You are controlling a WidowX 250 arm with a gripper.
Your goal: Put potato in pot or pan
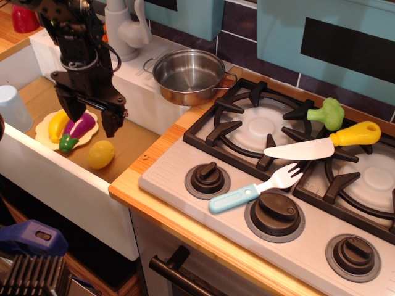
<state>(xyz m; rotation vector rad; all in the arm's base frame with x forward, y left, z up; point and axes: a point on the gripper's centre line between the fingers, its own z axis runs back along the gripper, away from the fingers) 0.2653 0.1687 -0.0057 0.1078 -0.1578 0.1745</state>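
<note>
The potato (pixel 100 154), a small smooth yellow egg shape, lies on the brown floor of the sink (pixel 133 139). The steel pot (pixel 189 76) stands empty on the white ledge behind the sink, left of the stove. My black gripper (pixel 94 118) hangs open in the sink, fingers pointing down, just above and behind the potato, not touching it. Its left finger stands over a small yellow plate.
A yellow plate (pixel 44 131) holds a banana (pixel 57 123) and a purple eggplant (pixel 78 129) left of the potato. A blue cup (pixel 12 108) stands at the far left. A faucet (pixel 123 28) rises behind the sink. A stove (pixel 290 179) carries a knife (pixel 321 145), fork (pixel 256 188) and broccoli (pixel 329 113).
</note>
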